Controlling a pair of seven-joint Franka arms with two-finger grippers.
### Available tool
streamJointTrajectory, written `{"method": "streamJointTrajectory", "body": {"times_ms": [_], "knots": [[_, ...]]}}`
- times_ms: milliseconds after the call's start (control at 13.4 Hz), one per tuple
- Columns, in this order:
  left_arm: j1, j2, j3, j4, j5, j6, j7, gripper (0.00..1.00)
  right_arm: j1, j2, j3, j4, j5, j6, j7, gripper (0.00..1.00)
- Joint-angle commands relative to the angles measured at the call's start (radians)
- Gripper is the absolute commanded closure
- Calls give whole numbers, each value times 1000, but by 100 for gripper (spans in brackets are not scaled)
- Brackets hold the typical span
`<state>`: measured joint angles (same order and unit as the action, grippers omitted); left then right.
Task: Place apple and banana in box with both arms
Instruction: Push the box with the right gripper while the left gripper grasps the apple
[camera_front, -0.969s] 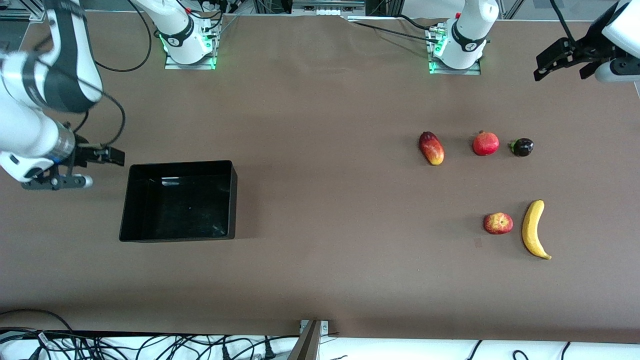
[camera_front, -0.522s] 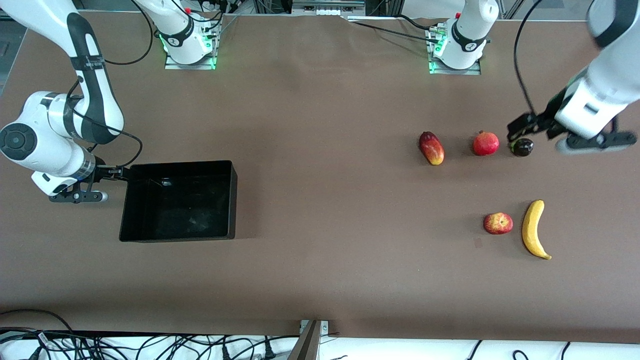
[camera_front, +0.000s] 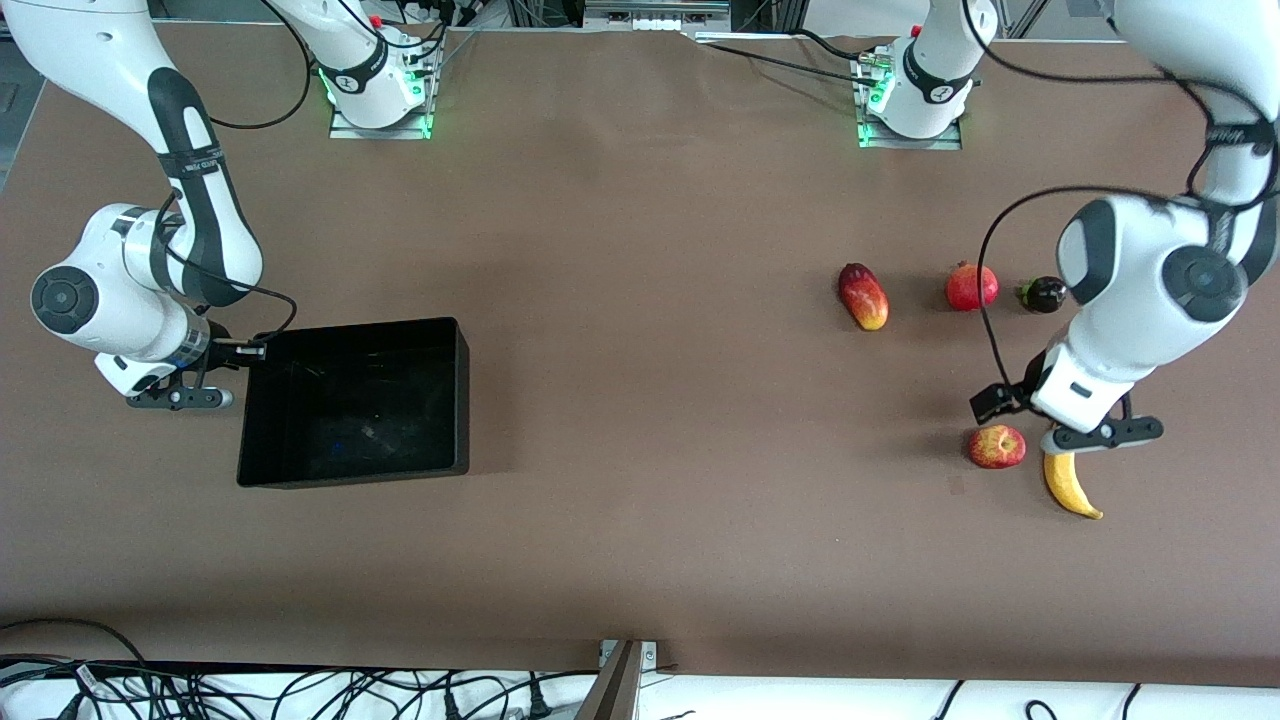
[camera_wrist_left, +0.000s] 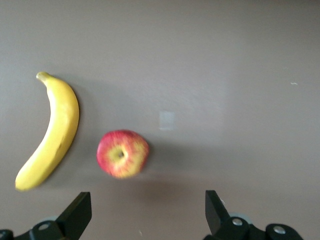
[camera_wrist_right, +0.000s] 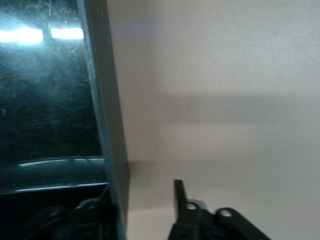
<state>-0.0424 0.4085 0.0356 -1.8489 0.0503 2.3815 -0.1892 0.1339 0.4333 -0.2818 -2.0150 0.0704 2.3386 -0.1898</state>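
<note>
The apple (camera_front: 996, 446) and the banana (camera_front: 1071, 488) lie side by side toward the left arm's end of the table. My left gripper (camera_front: 1098, 432) hangs open and empty over them, and its hand hides the banana's farther half. In the left wrist view the apple (camera_wrist_left: 122, 154) and banana (camera_wrist_left: 50, 132) lie ahead of the open gripper (camera_wrist_left: 145, 214). The black box (camera_front: 352, 484) sits toward the right arm's end. My right gripper (camera_front: 205, 397) is open at the box's end wall (camera_wrist_right: 107, 125), one finger (camera_wrist_right: 180, 200) outside it and the other over the inside.
A dark-red-and-yellow oval fruit (camera_front: 863, 296), a red round fruit with a crown (camera_front: 971, 287) and a small dark fruit (camera_front: 1044, 294) lie in a row farther from the front camera than the apple. Arm bases stand along the table's back edge.
My left arm swung down from the table's edge to hover over the apple and banana. My right gripper moved in to the box's end wall, and the box shifted slightly.
</note>
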Motion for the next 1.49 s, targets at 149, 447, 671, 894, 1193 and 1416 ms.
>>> {"method": "streamJointTrajectory", "body": {"times_ms": [149, 447, 671, 894, 1193, 1416], "knots": [[33, 156, -2, 27, 124, 203, 11, 0, 3, -19, 42, 41, 35, -8, -25, 100], [42, 199, 15, 25, 141, 260, 11, 0, 4, -36, 181, 218, 87, -258, -21, 100], [48, 219, 27, 24, 154, 290, 11, 0, 100, -27, 248, 295, 137, -308, 152, 100], [52, 242, 29, -13, 140, 304, -4, 0, 298, 14, 248, 332, 134, -295, 433, 100], [52, 233, 29, -58, 135, 354, -42, 97, 475, 157, 248, 502, 135, -292, 700, 100], [41, 208, 29, -64, 137, 332, -47, 100, 587, 241, 247, 559, 132, -193, 811, 100]]}}
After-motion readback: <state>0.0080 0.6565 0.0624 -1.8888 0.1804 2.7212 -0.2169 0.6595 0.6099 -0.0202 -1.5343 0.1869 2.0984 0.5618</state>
